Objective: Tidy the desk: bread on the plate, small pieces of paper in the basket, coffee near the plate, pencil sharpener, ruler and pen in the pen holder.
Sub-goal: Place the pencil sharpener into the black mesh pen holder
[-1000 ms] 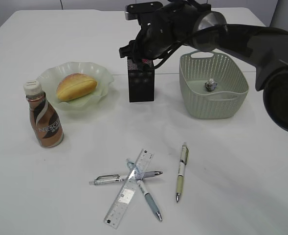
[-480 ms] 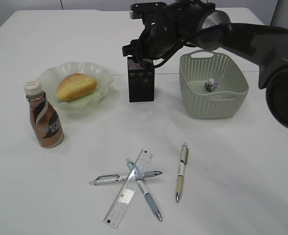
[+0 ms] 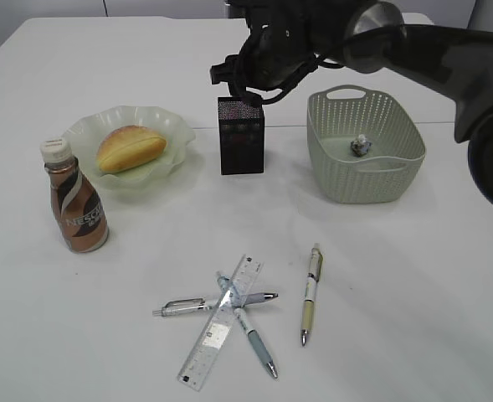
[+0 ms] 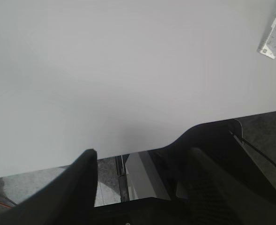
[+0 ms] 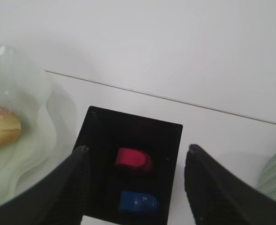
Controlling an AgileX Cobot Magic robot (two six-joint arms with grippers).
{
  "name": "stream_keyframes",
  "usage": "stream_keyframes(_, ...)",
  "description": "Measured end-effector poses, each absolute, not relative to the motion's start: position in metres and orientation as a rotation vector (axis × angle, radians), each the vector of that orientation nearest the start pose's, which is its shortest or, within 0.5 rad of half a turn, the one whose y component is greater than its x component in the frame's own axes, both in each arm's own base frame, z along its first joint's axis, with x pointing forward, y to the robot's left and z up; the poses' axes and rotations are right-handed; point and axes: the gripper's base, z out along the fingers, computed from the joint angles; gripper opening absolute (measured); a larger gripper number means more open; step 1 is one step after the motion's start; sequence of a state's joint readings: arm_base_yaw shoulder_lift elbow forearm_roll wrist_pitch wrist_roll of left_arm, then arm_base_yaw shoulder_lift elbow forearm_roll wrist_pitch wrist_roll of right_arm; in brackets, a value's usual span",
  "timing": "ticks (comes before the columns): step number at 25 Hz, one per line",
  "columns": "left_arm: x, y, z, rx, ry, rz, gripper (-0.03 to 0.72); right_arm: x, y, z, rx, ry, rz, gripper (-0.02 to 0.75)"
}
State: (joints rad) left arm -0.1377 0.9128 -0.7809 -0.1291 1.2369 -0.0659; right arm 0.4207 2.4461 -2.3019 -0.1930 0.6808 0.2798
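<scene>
Overhead, the right end effector (image 5: 135, 180) hangs wide open and empty above the pen holder (image 3: 241, 135).

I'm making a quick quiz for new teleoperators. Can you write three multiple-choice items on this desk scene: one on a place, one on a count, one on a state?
1. Where is the bread?
A. in the basket
B. on the green plate
C. on the bare table

2. How many pens lie on the table?
A. one
B. three
C. five

3. How do the jaws of the right gripper stand?
A. shut on a pen
B. shut on the ruler
C. open and holding nothing, above the pen holder

Answers:
1 B, the bun sits in the wavy plate.
2 B, two pens cross under the ruler and one lies apart.
3 C, the right wrist view shows the spread jaws either side of the black holder, with a red and a blue object inside it.
</scene>
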Motion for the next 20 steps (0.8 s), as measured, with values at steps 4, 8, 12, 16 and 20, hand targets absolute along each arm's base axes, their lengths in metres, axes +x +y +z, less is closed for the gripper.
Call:
stream_keyframes(4, 0.132, -0.03, 0.294, 0.067, 2.858, -0.225, 0.433, 0.51, 0.216, 0.234, -0.265, 2.306, 0.131, 0.498)
stream_keyframes(8, 0.132, -0.03, 0.294, 0.067, 2.858, -0.227, 0.433, 0.502, 0.21, 0.239, -0.257, 2.395, 0.093, 0.498)
stream_keyframes(12, 0.132, -0.03, 0.294, 0.065, 2.858, -0.236, 0.433, 0.491, 0.205, 0.246, -0.243, 2.498, 0.056, 0.498)
stream_keyframes(16, 0.132, -0.032, 0.295, 0.061, 2.858, -0.26, 0.433, 0.475, 0.198, 0.255, -0.226, 2.628, 0.02, 0.498)
stream_keyframes(20, 0.132, -0.033, 0.295, 0.058, 2.858, -0.276, 0.433, 0.466, 0.195, 0.26, -0.217, 2.7, 0.014, 0.498)
